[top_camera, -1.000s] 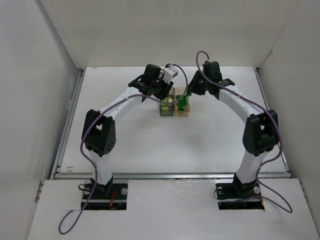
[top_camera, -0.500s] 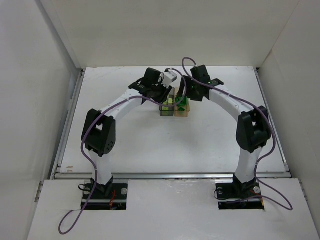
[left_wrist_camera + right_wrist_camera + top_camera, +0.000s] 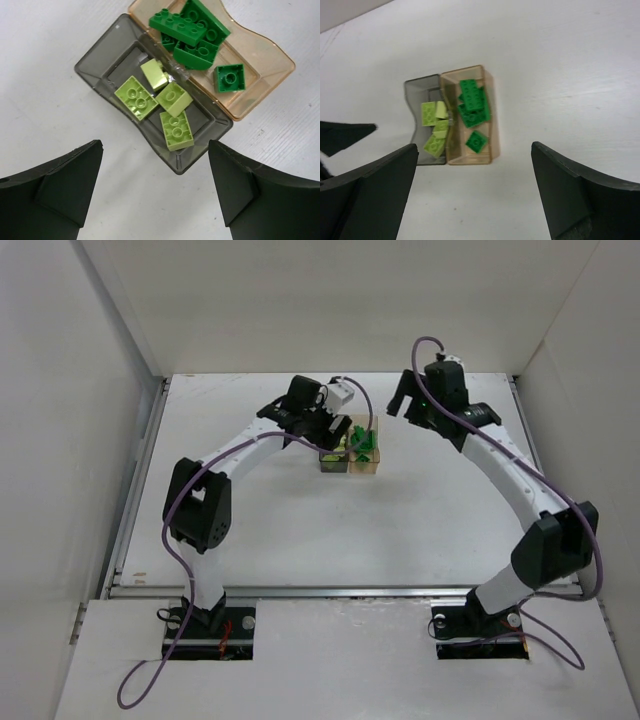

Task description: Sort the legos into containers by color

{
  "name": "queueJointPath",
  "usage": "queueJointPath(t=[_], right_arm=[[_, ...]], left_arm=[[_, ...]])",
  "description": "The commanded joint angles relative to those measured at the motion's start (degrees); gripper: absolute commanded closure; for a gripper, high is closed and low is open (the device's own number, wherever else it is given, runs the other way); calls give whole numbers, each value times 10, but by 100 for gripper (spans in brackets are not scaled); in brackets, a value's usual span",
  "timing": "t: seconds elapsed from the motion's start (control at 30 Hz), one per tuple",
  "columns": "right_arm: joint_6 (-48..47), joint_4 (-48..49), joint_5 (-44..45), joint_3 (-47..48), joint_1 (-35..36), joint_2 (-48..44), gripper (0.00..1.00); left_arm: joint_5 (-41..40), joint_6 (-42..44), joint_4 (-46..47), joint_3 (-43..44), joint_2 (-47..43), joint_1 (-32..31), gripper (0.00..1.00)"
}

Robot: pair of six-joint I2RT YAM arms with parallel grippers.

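Note:
The two containers stand joined on the white table. The smoky grey container (image 3: 98, 56) holds several pale yellow-green legos (image 3: 135, 97). The amber-orange container (image 3: 272, 75) holds several bright green legos (image 3: 179, 26). My left gripper (image 3: 155, 145) hangs open just above the grey container's near corner, with nothing between its fingers. My right gripper (image 3: 474, 146) is open and empty, higher up and back from the amber container (image 3: 470, 158) and grey container (image 3: 414, 92). In the top view the left gripper (image 3: 336, 436) is over the boxes (image 3: 350, 464) and the right gripper (image 3: 405, 400) is to their upper right.
White walls enclose the table on the left, back and right. A metal rail (image 3: 340, 590) runs along the near edge in front of both arm bases. Purple cables loop off each arm.
My right gripper has risen and swung back to the right, away from the amber container, opening wide. My left gripper has opened over the grey container.

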Motion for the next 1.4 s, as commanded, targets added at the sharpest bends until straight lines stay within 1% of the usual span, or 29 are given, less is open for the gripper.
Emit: queueJointPath(t=[0.0,0.03,0.07,0.1,0.13,0.17,0.2,0.23,0.27,0.3,0.33,0.37,0.4,0.43,0.47,0.5,0.57,0.63,0.73,0.9,0.97,1.03,1.13,1.17,1.27,1.33,1.37], right_arm=[[-4,6,54,-36,-35,-75,0],[-4,12,64,-49,-46,-95,0],[-4,12,96,-78,-66,-115,0],[-10,18,121,-93,-75,-157,0],[-10,18,195,-107,-82,-179,0],[-10,18,237,-121,-91,-200,0],[-10,18,280,-151,-91,-243,0],[-10,18,325,-168,-98,-266,0],[-10,26,373,-185,-98,-287,0],[-2,34,464,-223,-98,-309,0],[-2,58,503,-243,-98,-352,0],[-2,72,534,-260,-98,-373,0],[-2,87,583,-278,-98,-391,0],[-2,98,595,-304,-98,-408,0],[-2,98,602,-313,-98,-436,0],[-2,98,602,-321,-98,-448,0],[4,92,574,-326,-98,-474,0],[4,78,536,-331,-98,-480,0],[4,46,514,-324,-98,-488,0],[4,-41,461,-258,-98,-493,0],[4,-89,439,-241,-98,-500,0],[4,-114,425,-230,-98,-527,0],[-15,-120,388,-230,-98,-559,0],[-22,-120,382,-230,-98,-583,0],[-52,-102,340,-240,-98,-626,0],[-52,-101,306,-245,-98,-642,0],[-61,-101,291,-245,-98,-650,0]], left_arm=[[-30,-38,29,9,-62,20,16],[-43,-45,29,19,-71,43,16],[-64,-52,29,27,-77,57,16],[-92,-60,29,45,-83,72,16],[-158,-73,29,51,-83,105,16],[-193,-73,23,51,-89,122,16],[-225,-79,23,51,-94,142,16],[-279,-85,32,37,-108,163,14],[-297,-85,32,26,-116,204,14],[-309,-92,39,12,-128,224,14],[-317,-97,46,-20,-153,242,14],[-328,-97,46,-39,-169,273,14],[-328,-97,51,-60,-185,284,14],[-334,-102,51,-81,-201,296,14],[-340,-102,51,-123,-234,314,14],[-340,-108,51,-142,-248,322,14],[-340,-125,39,-182,-284,338,14],[-332,-130,29,-199,-307,349,14],[-311,-130,23,-218,-357,355,14],[-268,-137,-7,-239,-434,355,13],[-238,-137,-14,-245,-473,355,13],[-224,-132,-19,-268,-512,355,12],[-213,-118,-19,-291,-553,355,10],[-213,-118,-24,-307,-581,355,9],[-201,-108,-29,-335,-634,355,6],[-183,-107,-29,-348,-660,355,1],[-183,-107,-24,-356,-673,355,1]])
